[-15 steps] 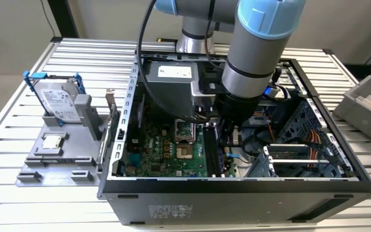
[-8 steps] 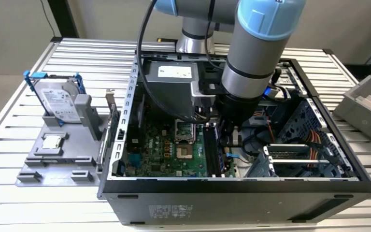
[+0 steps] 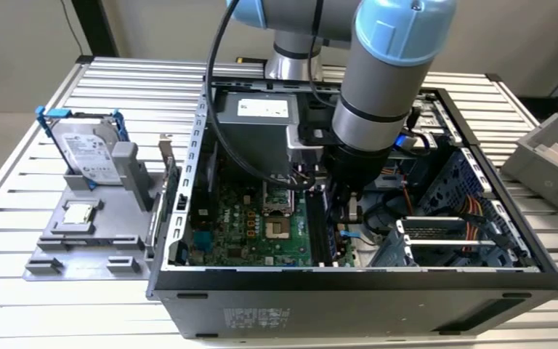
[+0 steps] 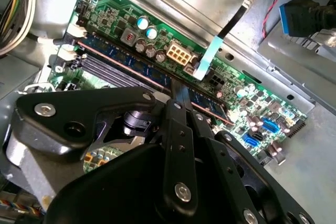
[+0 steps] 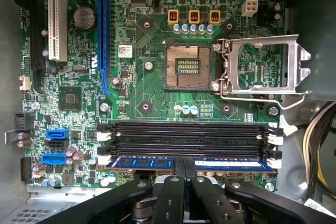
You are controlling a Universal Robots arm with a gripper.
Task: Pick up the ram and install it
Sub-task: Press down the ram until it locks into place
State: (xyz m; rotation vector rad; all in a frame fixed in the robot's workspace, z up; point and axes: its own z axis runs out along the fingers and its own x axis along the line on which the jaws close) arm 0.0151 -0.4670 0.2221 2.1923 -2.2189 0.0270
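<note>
Slatted metal bench (image 3: 27,218) carries the open computer case (image 3: 357,291), arm reaching down inside it. Install step in hand: pincer (image 5: 184,174) narrow, holding the ram (image 5: 152,163) edge-down over the motherboard (image 5: 152,85) slot nearest the board's edge. Judged not fully seated; needs straight downward pressure.

Metal, plastic and glossy circuit board all round.
Matt black plastic claw (image 5: 184,182) over the ram (image 5: 231,164), a glossy blue board; shiny green motherboard (image 5: 152,87), bright steel socket frame (image 5: 262,66), ribbed brushed-metal tabletop (image 3: 27,291), matt grey metal case (image 3: 357,305).
</note>
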